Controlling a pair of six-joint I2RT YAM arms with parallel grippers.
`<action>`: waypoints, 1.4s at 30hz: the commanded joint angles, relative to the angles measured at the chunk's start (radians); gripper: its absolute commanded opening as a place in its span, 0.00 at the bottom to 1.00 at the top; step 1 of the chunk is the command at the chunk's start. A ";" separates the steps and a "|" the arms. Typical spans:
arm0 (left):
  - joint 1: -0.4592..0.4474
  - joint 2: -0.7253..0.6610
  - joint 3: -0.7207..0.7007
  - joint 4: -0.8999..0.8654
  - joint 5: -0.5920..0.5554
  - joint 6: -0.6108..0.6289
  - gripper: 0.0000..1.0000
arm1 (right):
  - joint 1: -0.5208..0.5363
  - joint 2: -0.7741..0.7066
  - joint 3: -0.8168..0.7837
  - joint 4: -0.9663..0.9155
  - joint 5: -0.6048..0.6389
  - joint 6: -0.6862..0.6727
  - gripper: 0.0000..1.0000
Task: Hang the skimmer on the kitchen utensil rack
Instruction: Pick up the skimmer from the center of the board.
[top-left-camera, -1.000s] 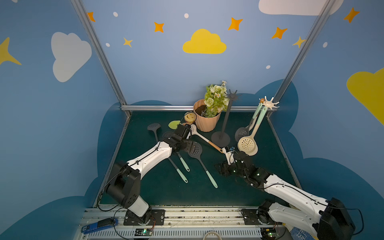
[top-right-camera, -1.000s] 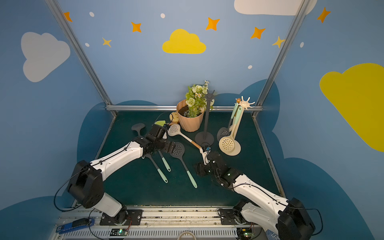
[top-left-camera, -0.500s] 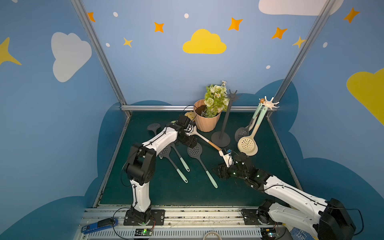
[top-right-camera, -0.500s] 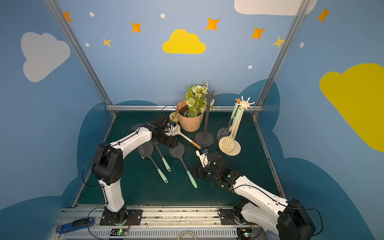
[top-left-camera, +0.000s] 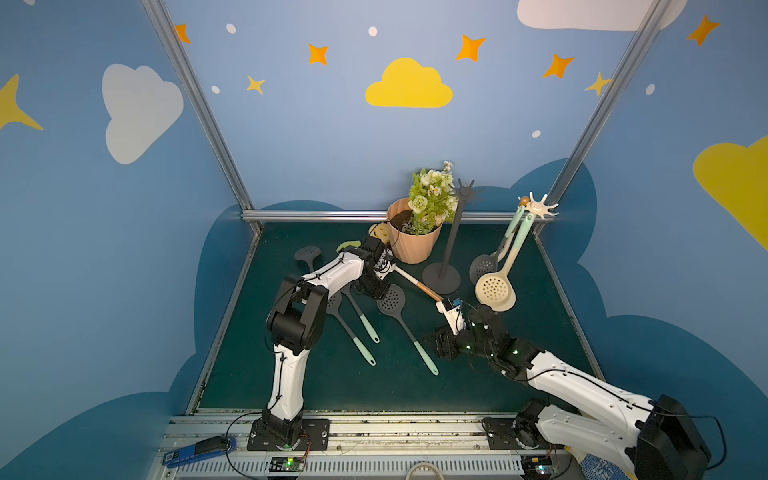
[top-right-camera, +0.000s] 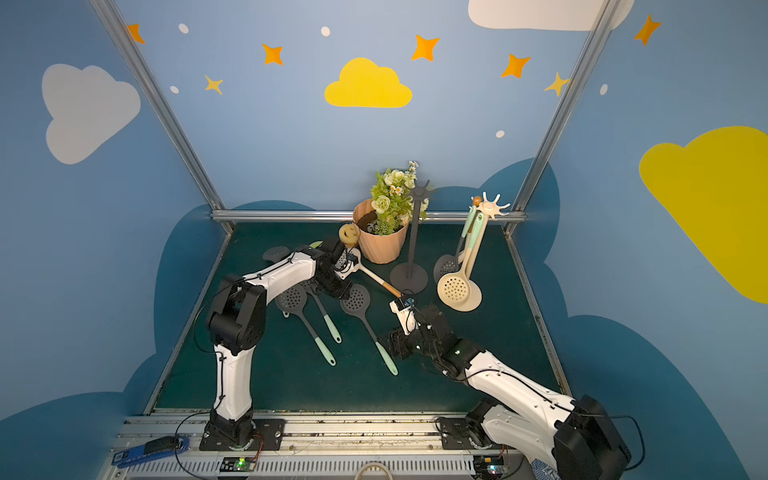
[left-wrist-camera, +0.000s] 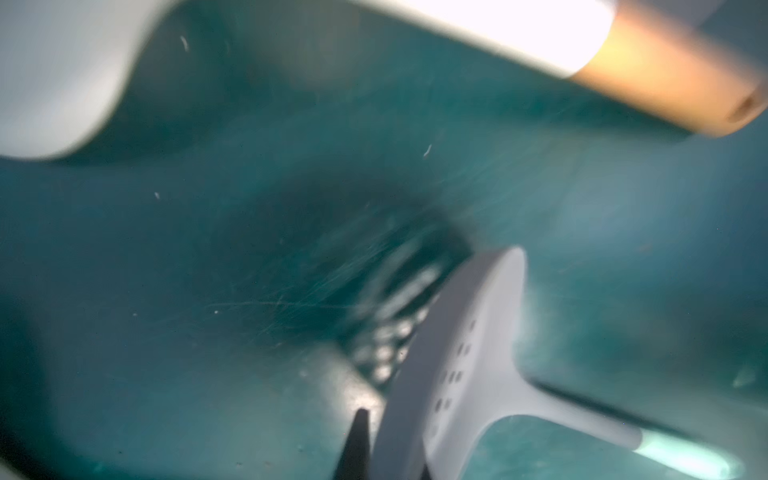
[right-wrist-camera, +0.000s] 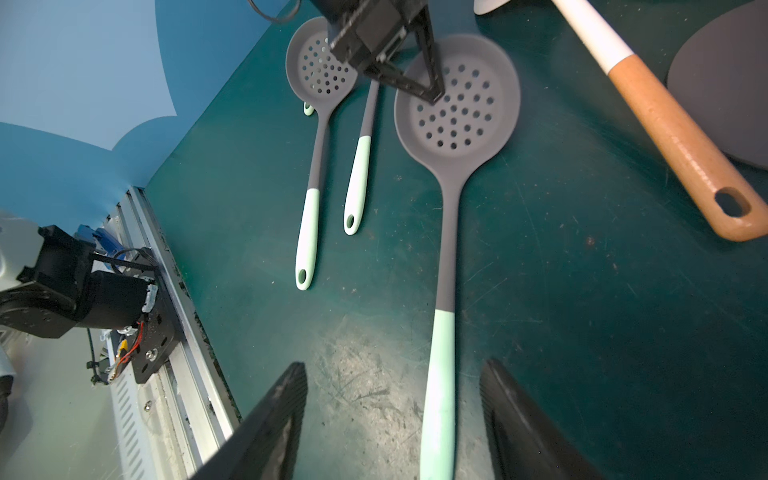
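One green tabletop | black utensil rack stands empty at the back | grey skimmer lies near its base, unhung | left gripper just snapped from wide to clenched on the head's rim, apparently pinching it | right gripper spread astride the mint handle | lift looks next

Both top views are bright and sharp, with only faint soft shadows on the green mat. The left wrist view is smeared and out of focus: the grey skimmer is soft-edged, the white handle blown out. The right wrist view is crisp, with pale glare on the scuffed mat.
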 joint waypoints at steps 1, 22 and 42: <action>0.007 -0.099 -0.012 -0.027 0.024 -0.007 0.03 | 0.002 -0.032 0.012 -0.007 0.020 -0.018 0.65; 0.150 -0.812 -0.620 0.372 0.048 -0.883 0.05 | 0.024 -0.256 0.014 0.107 0.401 0.496 0.66; 0.147 -0.913 -0.804 0.623 0.073 -1.161 0.07 | 0.106 -0.012 0.016 0.610 0.701 0.715 0.66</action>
